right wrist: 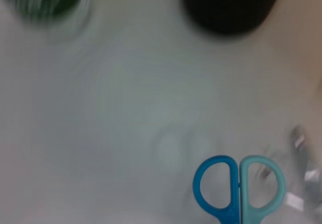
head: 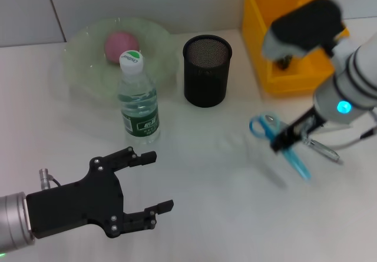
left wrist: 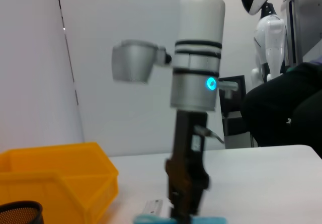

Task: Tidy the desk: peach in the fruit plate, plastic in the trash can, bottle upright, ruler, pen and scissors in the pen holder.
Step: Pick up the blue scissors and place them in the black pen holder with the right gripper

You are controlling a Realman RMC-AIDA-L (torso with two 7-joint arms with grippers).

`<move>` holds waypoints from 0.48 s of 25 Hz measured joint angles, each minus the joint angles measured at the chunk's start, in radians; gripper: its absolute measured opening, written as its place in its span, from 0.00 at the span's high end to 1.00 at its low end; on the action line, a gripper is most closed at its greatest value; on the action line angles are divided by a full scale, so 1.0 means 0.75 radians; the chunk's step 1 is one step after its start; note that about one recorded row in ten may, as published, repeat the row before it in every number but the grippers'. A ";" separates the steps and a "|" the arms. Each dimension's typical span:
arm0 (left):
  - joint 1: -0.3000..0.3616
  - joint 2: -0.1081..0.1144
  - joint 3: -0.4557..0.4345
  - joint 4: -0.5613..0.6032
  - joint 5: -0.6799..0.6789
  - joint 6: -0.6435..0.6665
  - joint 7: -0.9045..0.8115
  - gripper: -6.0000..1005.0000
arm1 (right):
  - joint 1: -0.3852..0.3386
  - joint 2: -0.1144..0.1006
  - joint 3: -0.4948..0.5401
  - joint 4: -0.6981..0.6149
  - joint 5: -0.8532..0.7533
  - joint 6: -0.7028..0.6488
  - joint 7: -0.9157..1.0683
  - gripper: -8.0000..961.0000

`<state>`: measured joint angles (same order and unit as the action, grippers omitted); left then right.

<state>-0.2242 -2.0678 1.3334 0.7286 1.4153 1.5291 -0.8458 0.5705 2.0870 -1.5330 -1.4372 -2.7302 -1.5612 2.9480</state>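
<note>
Right claw [head: 287, 139] holds the blue scissors [head: 277, 133] just above the desk [head: 224, 203]. A pen [head: 321, 149] lies just beside. Left claw [head: 154, 186] hovers wide open, empty, near the upright bottle [head: 138, 100]. The peach [head: 121, 44] sits in the fruit plate [head: 82, 68], beside the pen holder [head: 206, 70].
</note>
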 joint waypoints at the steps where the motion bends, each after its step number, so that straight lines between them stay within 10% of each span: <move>1: 0.003 0.000 -0.008 0.000 0.000 0.012 0.000 0.21 | -0.037 0.001 0.054 -0.098 0.000 0.040 -0.017 0.75; 12: 0.001 -0.001 -0.041 -0.057 -0.002 0.040 0.017 0.21 | -0.120 -0.005 0.161 -0.160 0.265 0.670 -0.334 0.75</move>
<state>-0.2236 -2.0683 1.3028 0.6855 1.4138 1.5594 -0.8328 0.4808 2.0833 -1.4122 -1.5573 -2.5314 -1.0586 2.6974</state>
